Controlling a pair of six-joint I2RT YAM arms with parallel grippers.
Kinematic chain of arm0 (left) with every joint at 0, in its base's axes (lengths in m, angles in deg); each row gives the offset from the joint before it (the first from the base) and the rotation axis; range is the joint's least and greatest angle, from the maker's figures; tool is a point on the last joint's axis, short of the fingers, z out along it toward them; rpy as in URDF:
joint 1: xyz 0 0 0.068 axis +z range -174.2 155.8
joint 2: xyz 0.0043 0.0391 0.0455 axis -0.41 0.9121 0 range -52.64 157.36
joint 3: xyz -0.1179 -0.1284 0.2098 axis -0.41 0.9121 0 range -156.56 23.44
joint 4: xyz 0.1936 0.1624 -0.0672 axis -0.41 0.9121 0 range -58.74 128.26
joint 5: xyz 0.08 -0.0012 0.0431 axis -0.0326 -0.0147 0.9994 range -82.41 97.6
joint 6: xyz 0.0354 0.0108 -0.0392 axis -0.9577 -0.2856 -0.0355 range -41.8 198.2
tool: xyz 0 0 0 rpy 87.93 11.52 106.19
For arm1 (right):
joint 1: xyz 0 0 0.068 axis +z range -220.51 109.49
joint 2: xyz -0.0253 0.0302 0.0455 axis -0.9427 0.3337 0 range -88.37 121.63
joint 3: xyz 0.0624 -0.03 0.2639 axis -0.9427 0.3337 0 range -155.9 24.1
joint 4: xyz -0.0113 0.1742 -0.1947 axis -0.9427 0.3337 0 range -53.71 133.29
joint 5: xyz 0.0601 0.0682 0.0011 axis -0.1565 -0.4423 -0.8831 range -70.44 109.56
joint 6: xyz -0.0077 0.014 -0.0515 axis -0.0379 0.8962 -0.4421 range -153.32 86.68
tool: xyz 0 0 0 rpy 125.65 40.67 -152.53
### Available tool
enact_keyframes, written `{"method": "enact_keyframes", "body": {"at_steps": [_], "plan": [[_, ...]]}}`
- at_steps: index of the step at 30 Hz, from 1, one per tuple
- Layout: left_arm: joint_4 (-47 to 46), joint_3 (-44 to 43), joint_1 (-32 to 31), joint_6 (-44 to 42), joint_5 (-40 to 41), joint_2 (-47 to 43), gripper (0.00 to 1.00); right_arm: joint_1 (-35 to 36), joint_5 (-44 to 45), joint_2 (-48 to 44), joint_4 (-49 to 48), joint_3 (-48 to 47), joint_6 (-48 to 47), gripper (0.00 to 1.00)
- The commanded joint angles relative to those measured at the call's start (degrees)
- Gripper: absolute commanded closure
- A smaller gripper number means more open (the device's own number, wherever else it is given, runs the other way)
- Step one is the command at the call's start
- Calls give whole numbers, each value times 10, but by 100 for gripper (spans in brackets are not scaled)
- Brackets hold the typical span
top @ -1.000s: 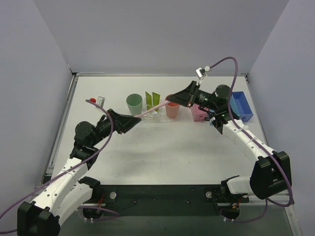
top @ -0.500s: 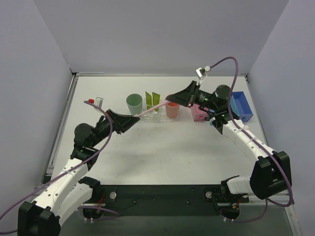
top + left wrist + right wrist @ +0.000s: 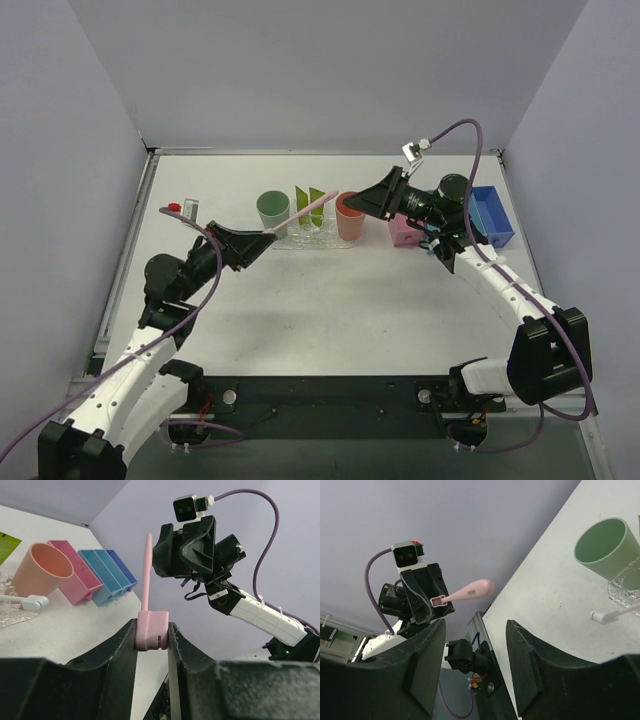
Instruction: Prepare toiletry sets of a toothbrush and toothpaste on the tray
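The slim pale pink toothbrush [image 3: 305, 212] is pinched in the left gripper [image 3: 266, 237] over the clear bumpy plastic tray [image 3: 340, 246]. The right gripper [image 3: 366, 203] is seen with jaws spread.

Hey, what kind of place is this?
Most likely a robot lab test cell: plain lavender walls box in a white table, the left arm and right arm are mounted at its near edge, with a salmon cup and blue bin as props.

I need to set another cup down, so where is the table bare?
Bare table: in front of the tray, between the left arm and right arm, and a strip behind the green cup and salmon cup toward the back wall. Crowded: the row from the left tool, holding the toothbrush, across to the pink bin and blue bin.
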Motion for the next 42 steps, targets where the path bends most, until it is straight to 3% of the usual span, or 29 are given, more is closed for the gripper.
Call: {"method": "enact_keyframes", "body": {"at_steps": [1, 5, 10, 15, 18, 24, 42], "plan": [[49, -9, 18, -34, 32, -27, 100, -15, 10, -20, -12, 9, -30, 52], [190, -41, 43, -79, 63, -49, 100, -22, 33, -43, 47, 15, -90, 51], [329, -84, 92, -129, 62, -46, 100, -37, 103, -111, 201, 8, -199, 50], [365, -97, 110, -147, 57, -12, 100, -37, 244, -180, 356, -12, -310, 50], [394, -112, 110, -173, 66, 20, 100, -38, 288, -223, 390, -11, -349, 51], [398, -127, 110, -206, 69, 60, 100, -38, 332, -266, 423, -9, -380, 51], [396, -175, 63, -246, 109, 145, 100, -37, 325, -238, 417, -9, -379, 51]]}}
